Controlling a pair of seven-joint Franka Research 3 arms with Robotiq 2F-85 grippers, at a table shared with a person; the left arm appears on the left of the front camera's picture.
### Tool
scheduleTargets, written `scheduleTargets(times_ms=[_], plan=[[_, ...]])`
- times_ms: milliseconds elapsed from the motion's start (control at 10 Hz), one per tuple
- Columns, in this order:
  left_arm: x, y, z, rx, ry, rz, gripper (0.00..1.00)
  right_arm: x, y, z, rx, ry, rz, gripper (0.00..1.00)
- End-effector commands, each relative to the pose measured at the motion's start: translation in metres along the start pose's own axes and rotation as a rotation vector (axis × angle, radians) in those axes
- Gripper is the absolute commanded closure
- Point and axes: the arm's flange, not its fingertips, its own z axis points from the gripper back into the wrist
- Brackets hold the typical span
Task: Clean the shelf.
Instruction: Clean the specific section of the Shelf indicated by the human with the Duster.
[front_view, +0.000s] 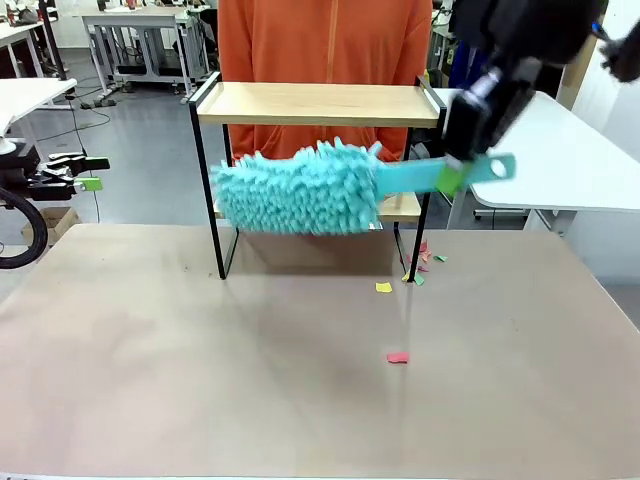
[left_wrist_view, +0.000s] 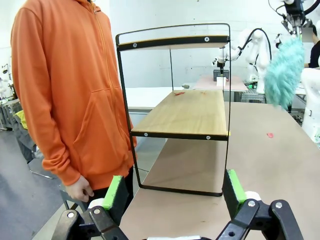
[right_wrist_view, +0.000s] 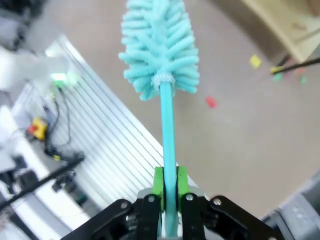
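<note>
The shelf (front_view: 318, 103) stands at the table's far middle, two wooden boards in a black frame. A teal fluffy duster (front_view: 300, 190) hangs level in front of its lower board, head to the left. My right gripper (front_view: 455, 175) is shut on the duster's handle, and the right wrist view shows the green pads (right_wrist_view: 158, 182) clamped on the teal stick with the head (right_wrist_view: 160, 45) beyond. My left gripper (left_wrist_view: 175, 190) is open, off the table's left side (front_view: 85, 172), facing the end of the shelf (left_wrist_view: 185, 112). Small paper scraps (left_wrist_view: 179, 93) lie on the lower board.
A person in an orange hoodie (front_view: 325, 40) stands right behind the shelf, one hand (left_wrist_view: 80, 189) hanging low. Paper scraps lie on the brown tabletop: a yellow one (front_view: 384, 287), a red one (front_view: 397, 357) and a few by the shelf's right leg (front_view: 420, 262).
</note>
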Motion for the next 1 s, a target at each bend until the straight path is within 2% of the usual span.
scheduleTargets(times_ms=[0,500,700,900], plan=[[0.003,-0.002,-0.001,0.009,-0.001,-0.011,0.00,-0.027,-0.011,-0.021,-0.039,0.058,0.080,0.87],[0.003,-0.002,-0.001,0.009,-0.001,-0.011,0.00,-0.105,-0.031,-0.055,0.030,0.211,0.062,0.87],[0.003,-0.002,-0.001,0.009,-0.001,-0.011,0.00,-0.135,-0.044,-0.053,0.037,0.231,0.054,0.87],[0.003,-0.002,-0.001,0.009,-0.001,-0.011,0.00,-0.145,-0.062,-0.050,0.010,0.245,0.077,0.87]])
